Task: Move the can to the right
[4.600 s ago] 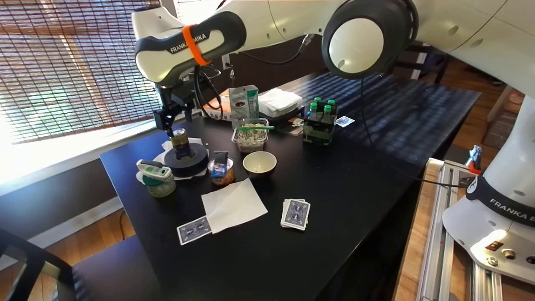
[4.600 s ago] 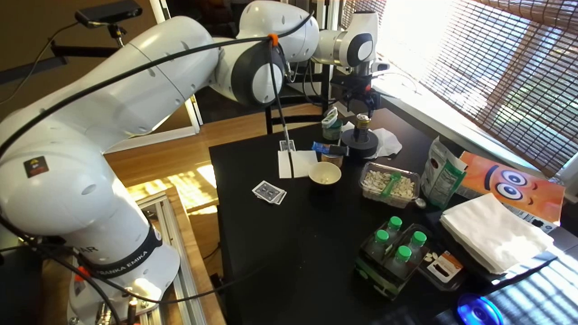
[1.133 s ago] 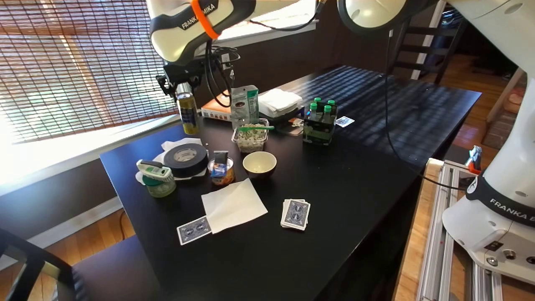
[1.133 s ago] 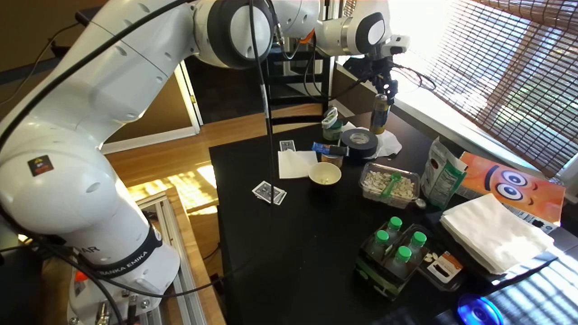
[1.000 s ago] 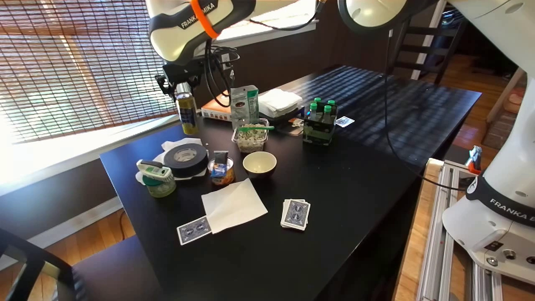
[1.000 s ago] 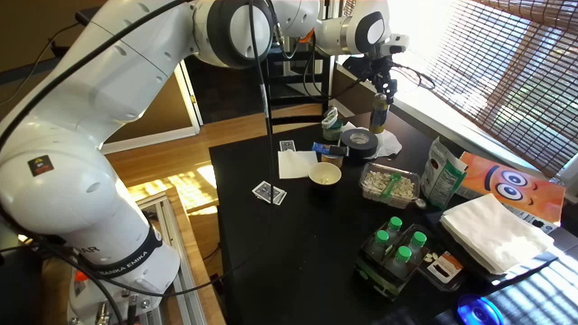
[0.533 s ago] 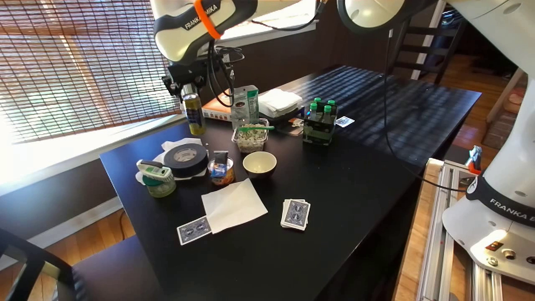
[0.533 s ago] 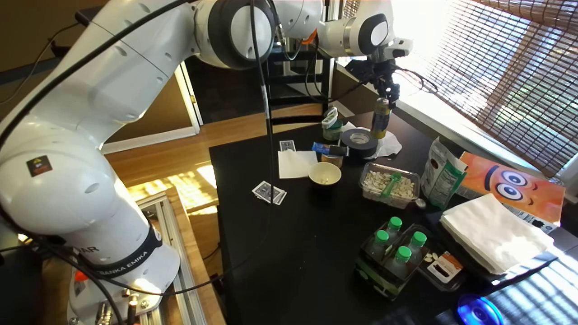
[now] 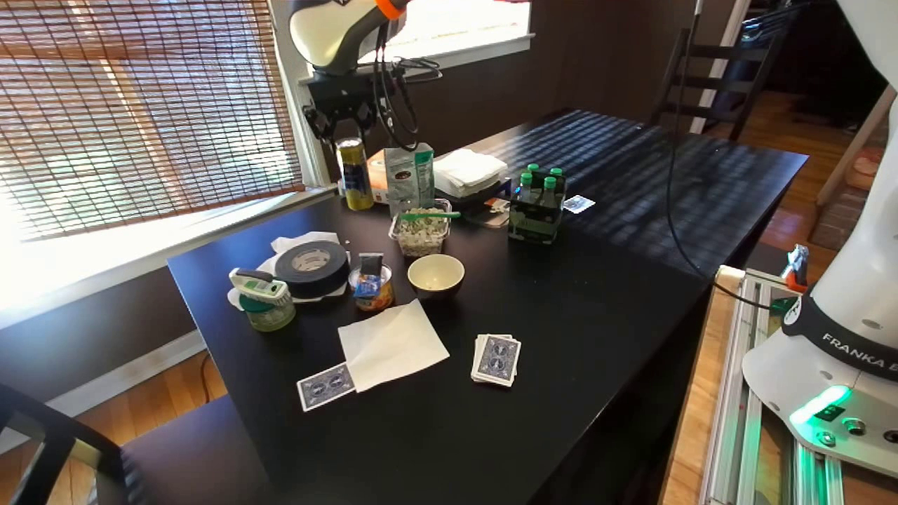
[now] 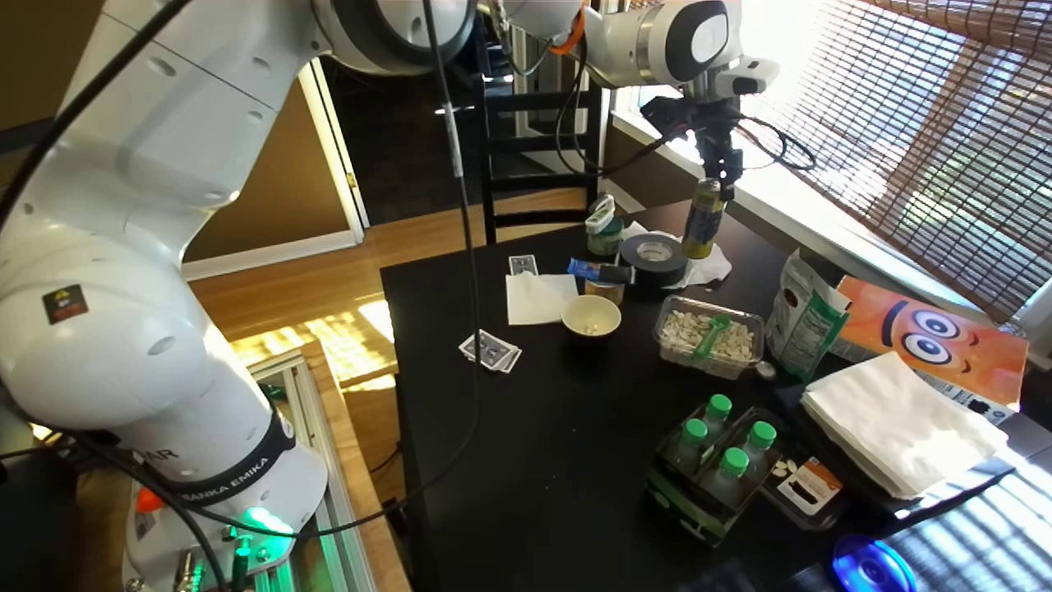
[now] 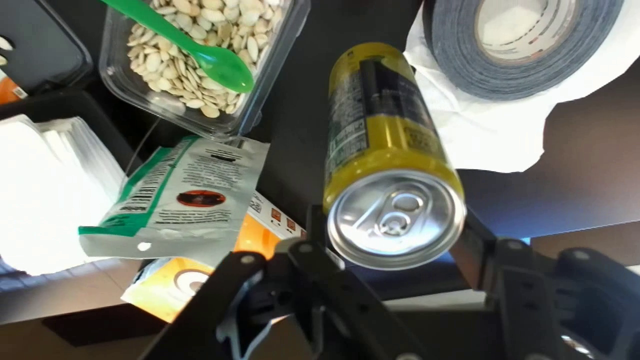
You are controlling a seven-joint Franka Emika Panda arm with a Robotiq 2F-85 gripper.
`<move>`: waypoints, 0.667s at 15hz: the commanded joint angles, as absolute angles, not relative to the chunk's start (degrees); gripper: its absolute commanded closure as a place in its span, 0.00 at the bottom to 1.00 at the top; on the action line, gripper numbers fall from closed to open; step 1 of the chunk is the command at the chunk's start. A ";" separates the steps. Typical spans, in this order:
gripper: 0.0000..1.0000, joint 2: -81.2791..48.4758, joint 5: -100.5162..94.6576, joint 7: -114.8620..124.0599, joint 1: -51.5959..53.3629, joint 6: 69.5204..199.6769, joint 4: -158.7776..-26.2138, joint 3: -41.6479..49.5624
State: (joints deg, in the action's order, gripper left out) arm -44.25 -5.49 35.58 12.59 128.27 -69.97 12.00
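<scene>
The can [image 11: 387,115], yellow with a dark blue label and a silver pull-tab top, is held in the air above the black table. My gripper [image 11: 395,220] is shut on its upper end, one finger pressed to each side. In both exterior views the can [image 9: 356,179] hangs below the gripper [image 9: 349,135], leaning slightly. It hangs beyond the tape roll, near the pouch in one line of sight; the same can [image 10: 703,220] appears over the white paper. Its exact height above the table I cannot tell.
A dark tape roll [image 9: 313,284] lies on crumpled white paper [image 10: 713,261]. Nearby stand a clear tub [image 10: 699,362] of seeds with a green spoon, a green-and-white pouch [image 11: 200,185], an orange box [image 10: 875,308], a pale bowl [image 9: 436,270] and a green-capped bottle carrier [image 10: 682,510].
Earlier the can stood in the tape roll's middle; it was lifted off. Over the last second, arm and can have moved towards the pouch, rightward in both exterior views.
</scene>
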 commanded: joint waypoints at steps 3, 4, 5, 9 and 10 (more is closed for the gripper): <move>0.63 -31.52 -9.77 43.22 12.97 130.90 -88.77 13.72; 0.63 -29.94 -9.65 43.62 12.32 132.15 -91.48 13.44; 0.63 -28.51 -9.67 43.35 11.64 134.49 -94.24 13.19; 0.63 -22.84 -8.67 42.11 9.14 145.90 -105.72 12.75; 0.63 -21.40 -8.63 41.64 8.65 148.68 -108.70 12.86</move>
